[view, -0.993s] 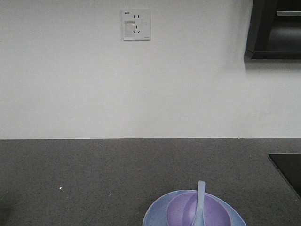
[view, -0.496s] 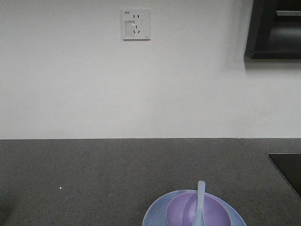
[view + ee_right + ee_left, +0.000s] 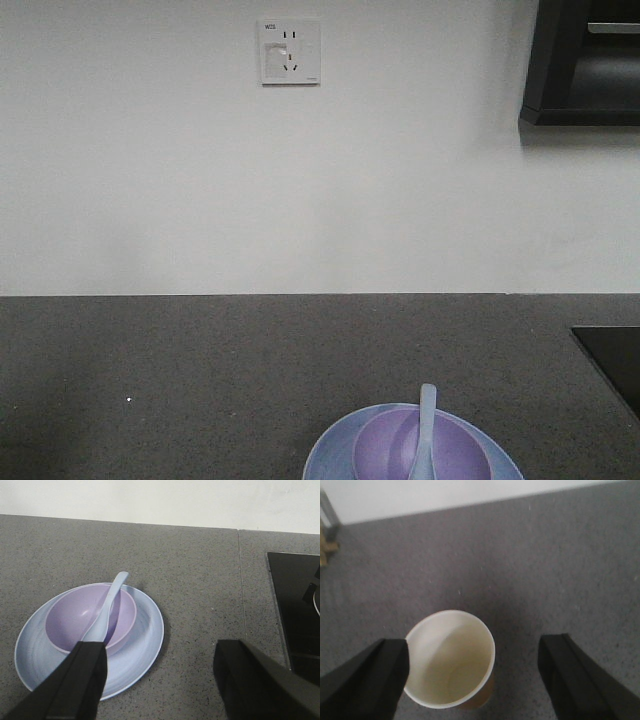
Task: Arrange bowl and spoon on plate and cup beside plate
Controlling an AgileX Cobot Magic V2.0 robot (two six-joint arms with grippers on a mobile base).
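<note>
Nothing moved; cup [image 3: 450, 659] wrist-view only.

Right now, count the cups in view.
1: the cup stands upright on the counter, below the open left gripper's fingers. Others may sit out of view.

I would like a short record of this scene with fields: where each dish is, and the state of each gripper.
plate: light blue, flat on the dark grey counter
bowl: purple, standing on the plate
spoon: pale, lying in the bowl, handle over the far rim
cup: paper, upright and empty on the counter, seen only in the left wrist view
left gripper: open, fingers above the cup
right gripper: open, holds nothing, above the plate's near edge
</note>
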